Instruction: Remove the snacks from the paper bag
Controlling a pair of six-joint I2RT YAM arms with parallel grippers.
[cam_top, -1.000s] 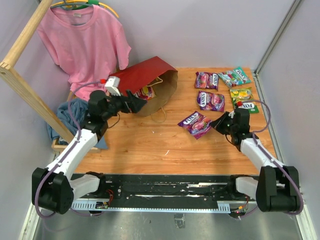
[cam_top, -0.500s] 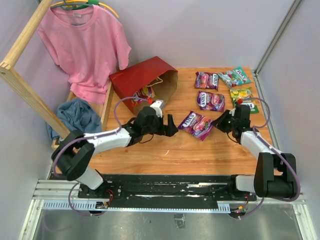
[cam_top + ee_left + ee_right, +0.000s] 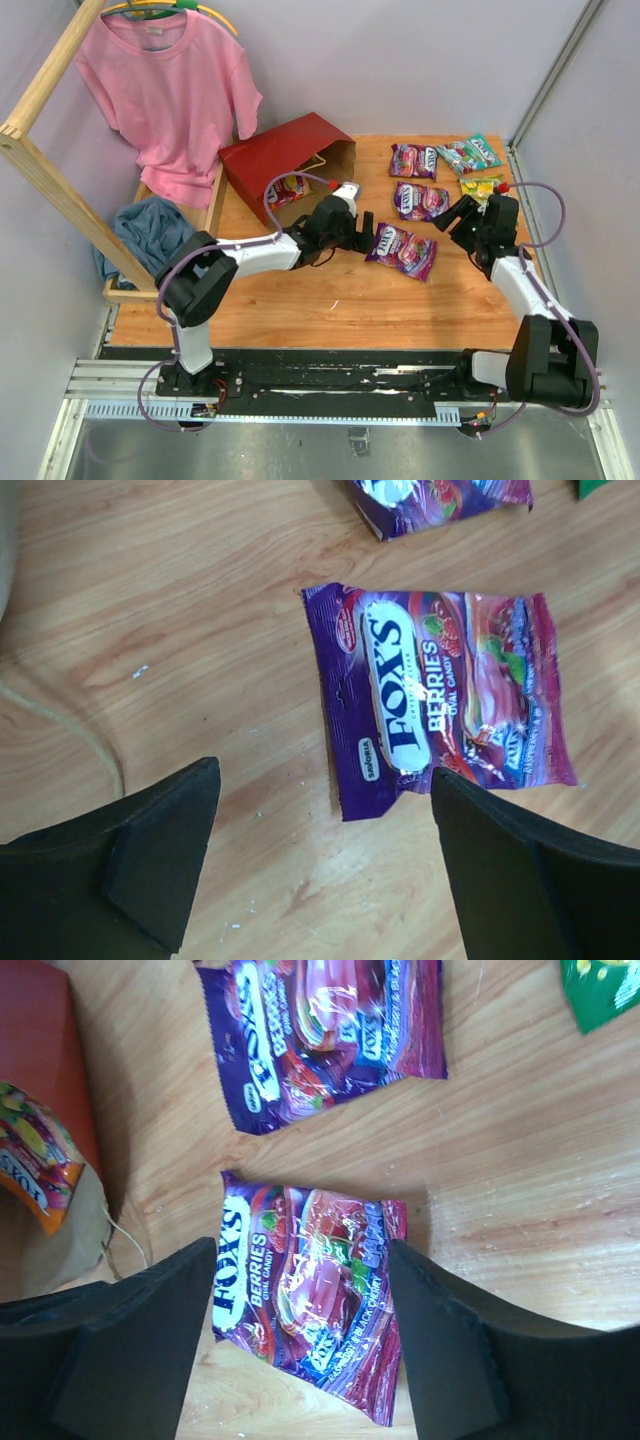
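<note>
The dark red paper bag (image 3: 285, 155) lies on its side at the back left, with an orange snack (image 3: 290, 187) showing in its mouth (image 3: 30, 1175). Several snacks lie on the table: three purple Fox's packets (image 3: 412, 160) (image 3: 420, 200) (image 3: 400, 250), a green one (image 3: 470, 152) and a yellow one (image 3: 482, 187). My left gripper (image 3: 368, 232) (image 3: 320, 825) is open just left of the nearest purple packet (image 3: 440, 695), holding nothing. My right gripper (image 3: 462, 215) (image 3: 300, 1300) is open above that same packet (image 3: 310, 1280), which lies flat on the wood.
A pink T-shirt (image 3: 165, 90) hangs on a wooden frame (image 3: 60, 190) at the back left, and a blue cloth (image 3: 155, 230) is heaped below it. The bag's loop handle (image 3: 80, 740) trails on the table. Walls close in the right side (image 3: 580, 190).
My left arm swung from the bag's mouth to the table's middle, beside the purple packet. My right gripper opened, let that packet go and drew back toward the far right.
</note>
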